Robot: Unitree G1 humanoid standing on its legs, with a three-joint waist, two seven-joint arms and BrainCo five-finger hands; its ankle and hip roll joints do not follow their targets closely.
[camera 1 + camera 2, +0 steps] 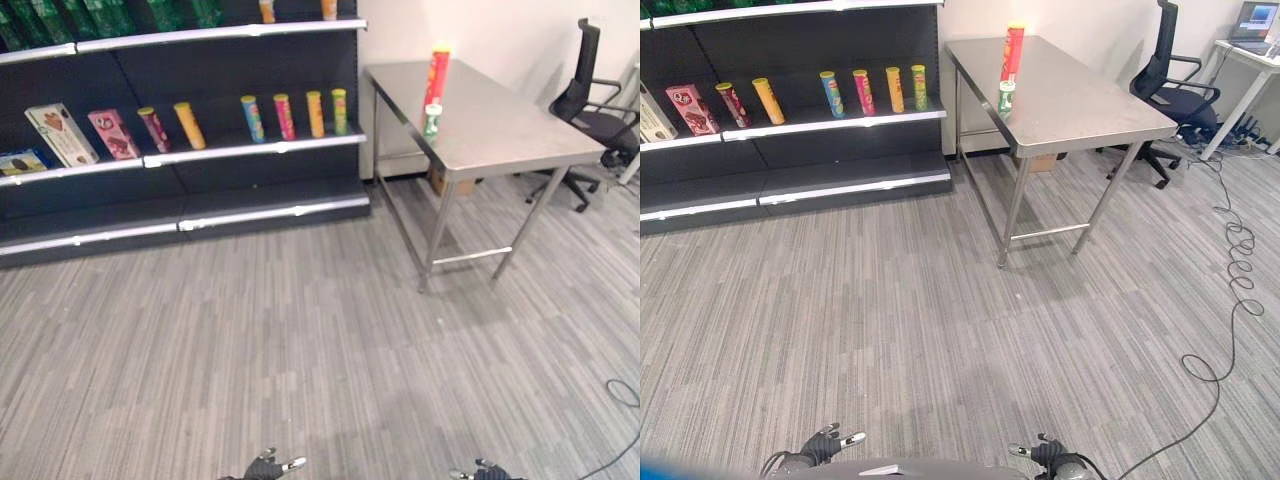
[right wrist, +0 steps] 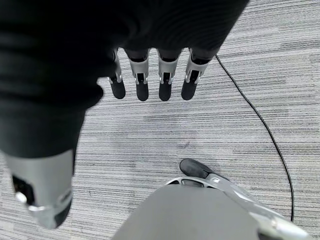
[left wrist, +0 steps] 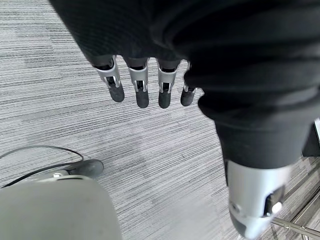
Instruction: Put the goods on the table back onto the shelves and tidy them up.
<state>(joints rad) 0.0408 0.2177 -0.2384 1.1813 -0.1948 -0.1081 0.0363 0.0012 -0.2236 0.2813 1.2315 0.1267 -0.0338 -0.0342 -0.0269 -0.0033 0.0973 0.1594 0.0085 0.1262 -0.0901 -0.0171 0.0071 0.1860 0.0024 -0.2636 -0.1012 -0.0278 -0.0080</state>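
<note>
You have both hands empty, fingers hanging straight and relaxed: left hand (image 3: 145, 85), right hand (image 2: 150, 80), low at your sides. The tall red can (image 1: 436, 78) and the short green can (image 1: 432, 121) stand upright near the bench (image 1: 500, 130) front-left edge, well ahead and to your right, so your right hand is nearer. The shelves (image 1: 250, 150) lie ahead-left.

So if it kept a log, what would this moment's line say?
phase: not started | left hand: open, empty | right hand: open, empty | on steel table: tall red can, small green can | shelf: cans standing
</note>
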